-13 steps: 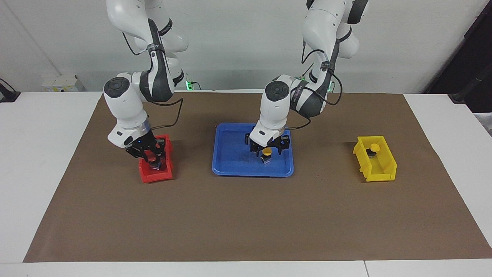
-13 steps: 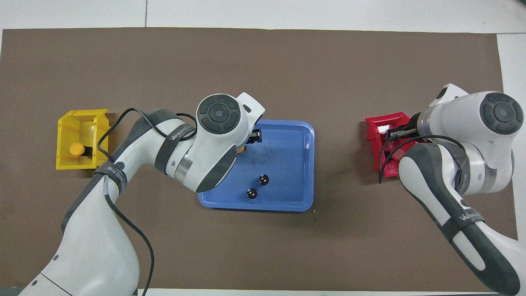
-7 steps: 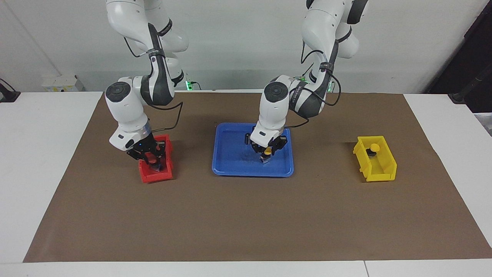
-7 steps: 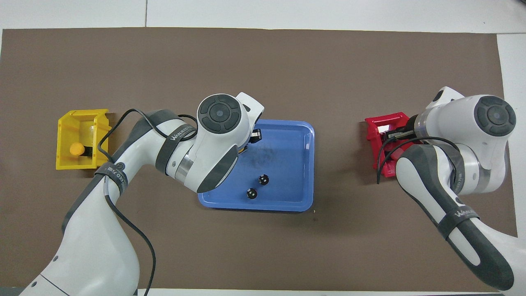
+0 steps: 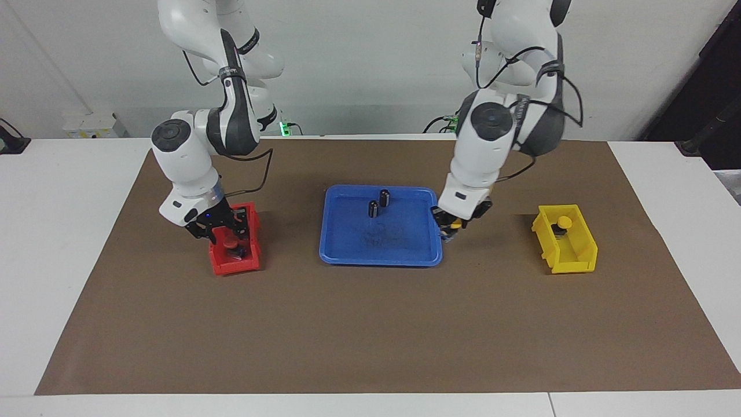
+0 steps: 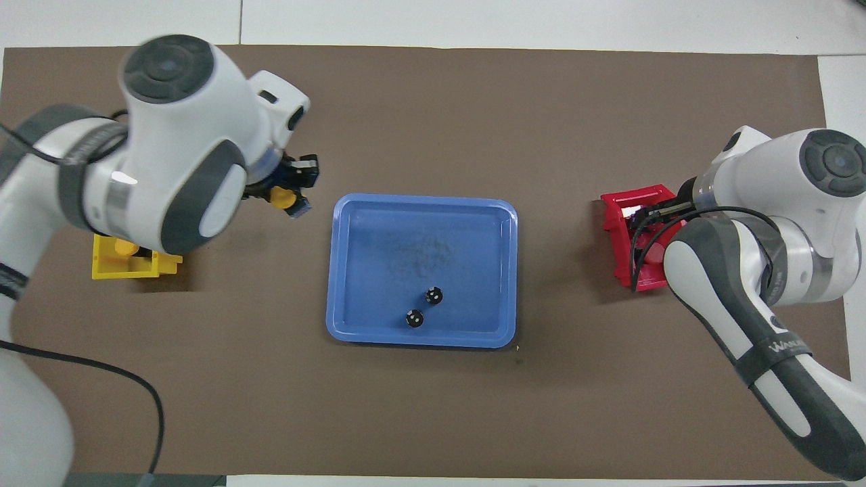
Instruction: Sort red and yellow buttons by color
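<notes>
The left claw (image 5: pixel 450 227), clamped on a yellow button (image 5: pixel 455 223), hangs at the blue tray's (image 5: pixel 347 255) three-o'clock rim in the facing view. The right claw (image 5: pixel 223 231), fingers parted and empty, sits over the red bin (image 5: pixel 231 265).

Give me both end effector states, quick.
Left end effector: shut on yellow button.
Right end effector: over red bin; partly open.

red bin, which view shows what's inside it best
The facing view: the red bin is open toward that camera, with a red button visible inside. In the overhead view the right arm covers part of the red bin.
</notes>
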Robot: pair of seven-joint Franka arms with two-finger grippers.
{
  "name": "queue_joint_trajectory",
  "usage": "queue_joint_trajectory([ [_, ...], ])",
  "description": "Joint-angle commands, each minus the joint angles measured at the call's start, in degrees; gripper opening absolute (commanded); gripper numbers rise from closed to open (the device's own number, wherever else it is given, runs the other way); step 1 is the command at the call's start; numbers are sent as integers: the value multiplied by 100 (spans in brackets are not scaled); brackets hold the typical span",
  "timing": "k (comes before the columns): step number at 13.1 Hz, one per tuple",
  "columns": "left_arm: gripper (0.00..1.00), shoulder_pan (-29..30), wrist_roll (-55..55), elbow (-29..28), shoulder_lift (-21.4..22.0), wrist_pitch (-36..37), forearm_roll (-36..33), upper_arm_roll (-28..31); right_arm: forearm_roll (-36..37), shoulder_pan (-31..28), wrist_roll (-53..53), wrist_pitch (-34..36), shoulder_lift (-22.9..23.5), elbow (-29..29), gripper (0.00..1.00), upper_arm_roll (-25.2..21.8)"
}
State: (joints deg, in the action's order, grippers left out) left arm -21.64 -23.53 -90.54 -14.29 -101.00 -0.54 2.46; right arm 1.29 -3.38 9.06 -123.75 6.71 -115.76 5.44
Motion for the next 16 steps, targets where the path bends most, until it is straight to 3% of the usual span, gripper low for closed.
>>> queue_joint_trajectory([
  [1,1,930,1547,221,84,519,-182,-53,-76,-49,132,1094,-126,762,67,45],
  [4,1,1652,2771,142,93,310,-377,-53,-76,-83,105,2571,-275,1720,72,28],
  [5,1,1828,3027,29,101,170,-377,-53,-76,-101,105,2958,-354,1967,89,19],
  [6,1,1969,3238,-146,136,-67,-386,-53,-67,-110,96,3275,-459,2117,100,2],
  [9,1,2154,3486,-910,365,-954,-386,-44,3,-154,96,4033,-706,2400,100,-112],
  [16,1,2261,3619,-2116,322,-2537,-386,-44,21,-268,-97,4026,-943,2155,100,-218],
])
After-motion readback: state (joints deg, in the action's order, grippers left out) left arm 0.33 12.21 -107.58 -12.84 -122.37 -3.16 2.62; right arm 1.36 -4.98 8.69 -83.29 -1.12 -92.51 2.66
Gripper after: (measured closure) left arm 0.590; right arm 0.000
